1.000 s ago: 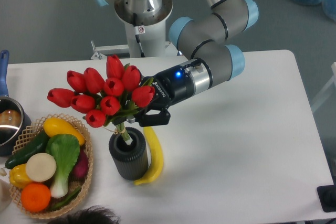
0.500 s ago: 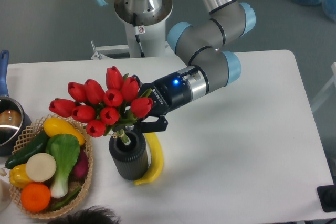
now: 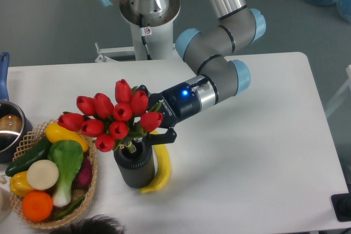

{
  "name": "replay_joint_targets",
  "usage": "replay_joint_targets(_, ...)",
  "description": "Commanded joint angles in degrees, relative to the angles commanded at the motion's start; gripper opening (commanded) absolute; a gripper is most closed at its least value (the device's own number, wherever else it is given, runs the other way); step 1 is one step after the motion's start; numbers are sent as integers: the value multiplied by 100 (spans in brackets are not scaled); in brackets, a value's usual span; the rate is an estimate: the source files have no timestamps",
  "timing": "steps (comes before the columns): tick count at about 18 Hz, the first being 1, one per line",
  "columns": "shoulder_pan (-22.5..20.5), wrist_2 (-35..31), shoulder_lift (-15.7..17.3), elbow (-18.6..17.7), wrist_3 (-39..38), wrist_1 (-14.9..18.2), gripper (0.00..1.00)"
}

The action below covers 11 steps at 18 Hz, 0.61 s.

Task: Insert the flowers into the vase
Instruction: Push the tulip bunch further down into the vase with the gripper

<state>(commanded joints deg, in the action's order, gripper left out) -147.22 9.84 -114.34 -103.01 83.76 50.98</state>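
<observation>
Flowers down in the vase mouth, stems deeper than a second ago. White tabletop, banana touching the vase, basket at left. Hand lower, clamped on the bunch. Grey floor behind.

flowers in vase, banana right.

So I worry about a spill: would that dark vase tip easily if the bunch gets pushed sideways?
Probably somewhat. The vase is a narrow upright cylinder, and the flowers lean left, top-heavy above its mouth. The banana beside it might brace the right side only.
</observation>
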Motion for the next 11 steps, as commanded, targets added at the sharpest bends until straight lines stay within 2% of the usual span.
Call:
replay_joint_targets(5,-35,-26,-105,-26,35,-9,46)
replay_joint_targets(8,-61,-333,-123,-70,35,-9,46)
replay_joint_targets(11,-88,-369,-149,-158,44,-9,46)
